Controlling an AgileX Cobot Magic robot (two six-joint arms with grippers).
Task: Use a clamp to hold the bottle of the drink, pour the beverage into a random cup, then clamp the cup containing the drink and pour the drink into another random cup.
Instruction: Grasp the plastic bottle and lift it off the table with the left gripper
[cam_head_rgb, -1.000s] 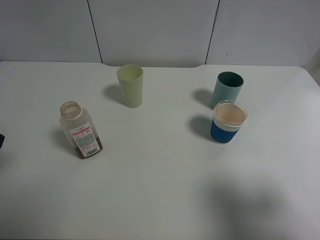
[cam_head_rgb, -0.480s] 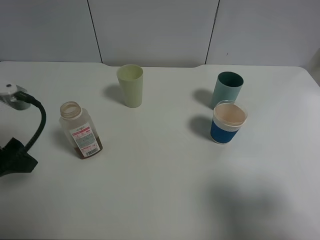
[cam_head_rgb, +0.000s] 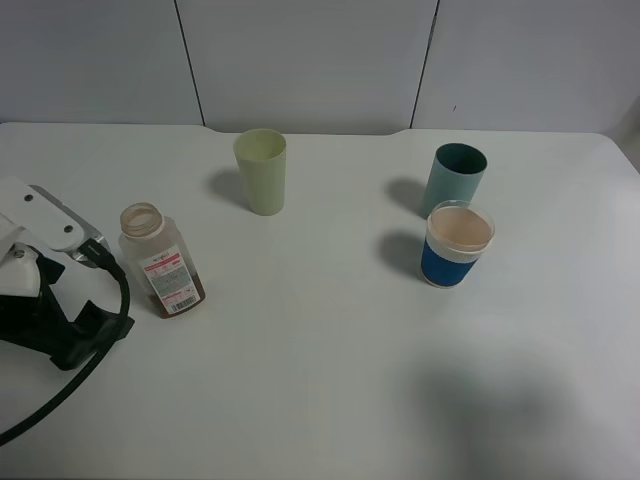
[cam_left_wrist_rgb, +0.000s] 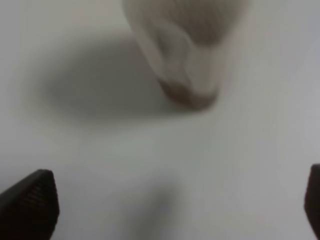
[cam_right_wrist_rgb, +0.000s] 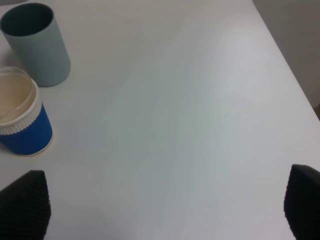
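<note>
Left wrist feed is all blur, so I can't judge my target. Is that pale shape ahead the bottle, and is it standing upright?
Observer: Yes, it's the bottle, standing on its base, mouth open, the beverage low inside.
Operator: Where's the blue-banded cup?
Observer: The blue-banded cup stands on the right of the high view, just in front of the teal tumbler.
Operator: Anything in it?
Observer: No dark liquid shows inside it.
</note>
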